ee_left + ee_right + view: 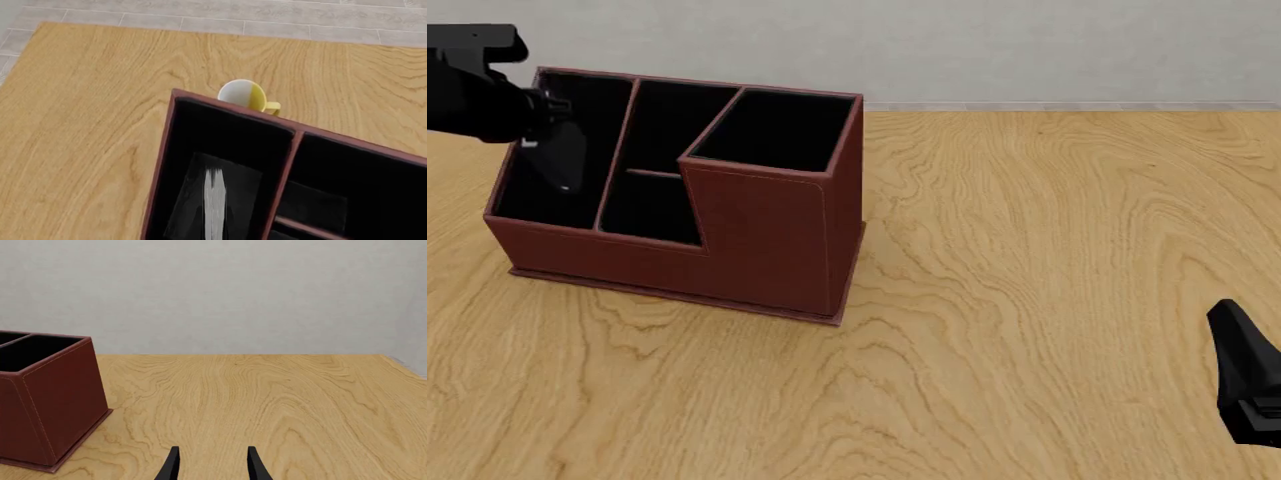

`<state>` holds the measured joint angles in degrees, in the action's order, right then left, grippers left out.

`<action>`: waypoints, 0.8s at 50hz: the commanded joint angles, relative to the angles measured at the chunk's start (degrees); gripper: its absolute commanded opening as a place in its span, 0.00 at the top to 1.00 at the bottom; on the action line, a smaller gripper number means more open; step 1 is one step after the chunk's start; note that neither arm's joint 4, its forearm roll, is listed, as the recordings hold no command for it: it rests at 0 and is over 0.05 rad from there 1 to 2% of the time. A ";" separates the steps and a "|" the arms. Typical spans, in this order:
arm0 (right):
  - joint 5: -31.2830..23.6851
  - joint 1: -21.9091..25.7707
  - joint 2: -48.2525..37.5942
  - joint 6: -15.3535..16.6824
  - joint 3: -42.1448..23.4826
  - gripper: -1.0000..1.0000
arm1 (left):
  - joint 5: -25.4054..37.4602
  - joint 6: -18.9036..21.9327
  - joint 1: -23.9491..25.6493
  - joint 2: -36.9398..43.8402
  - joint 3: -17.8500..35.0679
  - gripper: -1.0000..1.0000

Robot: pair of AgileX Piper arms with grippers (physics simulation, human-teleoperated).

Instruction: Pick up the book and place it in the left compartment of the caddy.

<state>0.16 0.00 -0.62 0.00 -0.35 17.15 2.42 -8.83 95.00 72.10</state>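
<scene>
The reddish-brown caddy (761, 240) stands at the table's left. The book (561, 165) hangs tilted inside its left compartment (510, 200), straight under my left gripper (541, 122), which hovers over that slot's far end. In the left wrist view the book (215, 200) shows only as a pale page edge, deep in the left compartment (220, 135) of the caddy (230, 106). My left fingers are lost against the black lining, so I cannot see whether they grip the book. My right gripper (213, 467) is open and empty, low at the right edge (1248, 385).
A white and yellow mug (241, 94) sits on the table just behind the caddy's far wall. The caddy's tall square compartment (777, 130) rises at its right end. Bare wooden tabletop (1054, 250) lies between the caddy and my right gripper.
</scene>
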 commanded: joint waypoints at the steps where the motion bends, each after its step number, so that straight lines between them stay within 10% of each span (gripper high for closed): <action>1: -0.01 0.00 0.12 0.01 0.09 0.00 | -0.95 0.82 -0.51 0.07 -0.36 1.00; 40: -0.01 0.01 0.11 0.01 0.09 0.00 | -2.97 0.08 -0.30 2.74 -0.91 1.00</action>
<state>0.16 0.00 -0.62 0.00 -0.35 14.51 2.19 -9.04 97.81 70.51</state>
